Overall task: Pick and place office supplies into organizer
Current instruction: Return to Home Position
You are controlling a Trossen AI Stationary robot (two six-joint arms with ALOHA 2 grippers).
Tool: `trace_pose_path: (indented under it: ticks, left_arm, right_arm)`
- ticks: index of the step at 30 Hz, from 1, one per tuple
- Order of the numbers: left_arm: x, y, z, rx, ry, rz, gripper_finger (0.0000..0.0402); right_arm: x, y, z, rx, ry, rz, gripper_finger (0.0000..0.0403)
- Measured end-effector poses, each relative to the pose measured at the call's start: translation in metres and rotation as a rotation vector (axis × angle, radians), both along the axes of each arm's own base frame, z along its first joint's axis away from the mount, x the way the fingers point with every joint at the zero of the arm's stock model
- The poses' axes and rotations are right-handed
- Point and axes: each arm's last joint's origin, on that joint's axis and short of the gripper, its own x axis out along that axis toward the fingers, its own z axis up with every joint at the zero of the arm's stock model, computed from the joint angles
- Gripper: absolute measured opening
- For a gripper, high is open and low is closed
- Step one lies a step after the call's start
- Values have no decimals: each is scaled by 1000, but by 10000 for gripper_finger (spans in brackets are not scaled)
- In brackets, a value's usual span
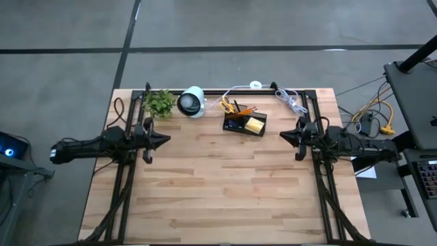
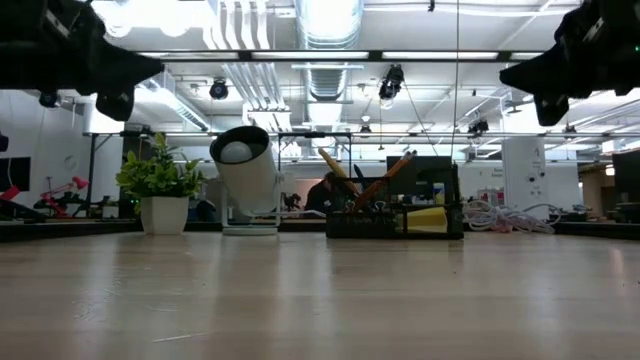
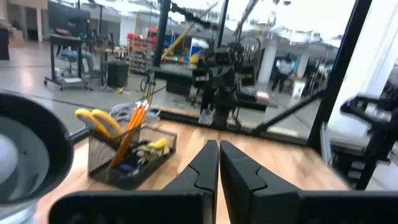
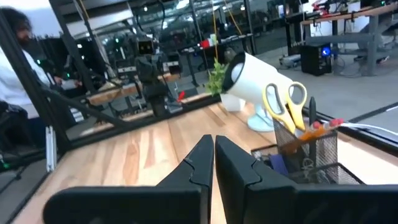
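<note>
Wooden table (image 1: 225, 191), high view used for clock directions, 12 o'clock = far edge.

Left end effector (image 1: 167, 139) hovers over the 9 o'clock side of the table, tips pointing to 3 o'clock, fingers clenched together on nothing. Right end effector (image 1: 282, 135) hovers over the 3 o'clock side, tips pointing to 9 o'clock, also clenched and empty. Both sit off the table surface, high in the low view.

White lamp-like device (image 1: 192, 102) stands near the 12 o'clock edge, its open face turned toward 7 o'clock. Green potted plant (image 1: 160, 102) is just beside it at 9 o'clock.

Organizer (image 1: 244, 124) stands upright on the table near the 12 o'clock edge. Its long axis runs roughly 9 to 3 o'clock, with the 3 o'clock end tipped slightly toward 4, and its taller section is on the 12 o'clock side. It lies between the two end effectors: between 2 and 3 o'clock of the left one and well apart from it, between 9 and 10 o'clock of the right one and nearer, touching neither.

White cable (image 1: 290, 101) lies coiled at the far edge, at 2 o'clock of the organizer.

Inside the organizer:
- Yellow-handled scissors (image 1: 225, 105) stand in the tall section at the 9 o'clock end, handles up.
- Orange pencils (image 1: 246, 110) lean toward 2 o'clock.
- A black pen (image 4: 311, 111) stands near-upright beside them.
- Yellow sticky-note pad (image 1: 255, 124) sits in the 3 o'clock end compartment.
</note>
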Motion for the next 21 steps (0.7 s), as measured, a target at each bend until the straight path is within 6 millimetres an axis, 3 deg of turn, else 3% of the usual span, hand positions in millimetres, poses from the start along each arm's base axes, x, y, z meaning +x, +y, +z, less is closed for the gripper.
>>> trace_pose_path:
  ticks: [7, 12, 21]
  left_arm:
    - [-4, 0, -8, 26, 1, 1, 0]
    - [-1, 0, -23, 24, 26, -4, 0]
    - [0, -1, -22, 54, -30, -25, 0]
  right_arm:
    - [8, 0, -22, -51, -61, 6, 8]
    - [10, 1, -31, -72, 35, 26, 8]
    - [10, 0, -27, -71, -9, 3, 9]
